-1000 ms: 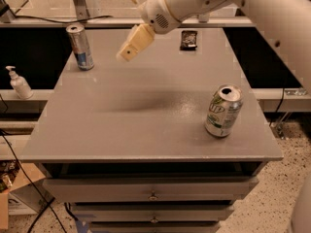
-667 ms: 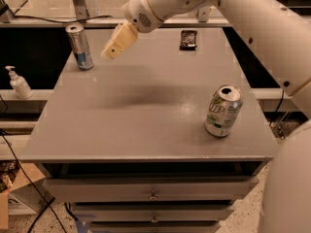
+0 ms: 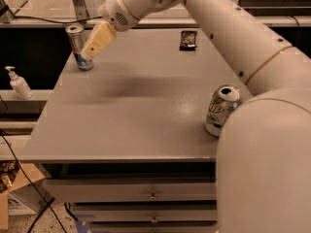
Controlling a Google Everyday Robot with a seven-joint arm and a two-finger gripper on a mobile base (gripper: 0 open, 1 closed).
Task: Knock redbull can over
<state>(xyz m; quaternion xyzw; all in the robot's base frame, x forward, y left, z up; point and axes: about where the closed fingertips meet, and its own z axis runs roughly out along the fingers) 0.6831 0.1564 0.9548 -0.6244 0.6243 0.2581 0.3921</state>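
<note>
The redbull can [image 3: 79, 47], slim and silver with a blue lower part, stands upright at the far left corner of the grey table [image 3: 141, 110]. My gripper [image 3: 96, 41] hangs from the white arm that reaches in from the right. Its tan fingertips are in front of the can's right side in the view, well above the table, not yet touching it. The wider white-and-green soda can [image 3: 221, 110] stands upright near the table's right edge, partly behind my arm.
A small dark packet [image 3: 188, 39] lies at the far right of the table. A white pump bottle [image 3: 18, 83] stands on a lower ledge to the left. Drawers [image 3: 153, 195] are under the table's front edge.
My gripper has moved left across the back of the table, from near the middle toward the redbull can. The can still stands upright.
</note>
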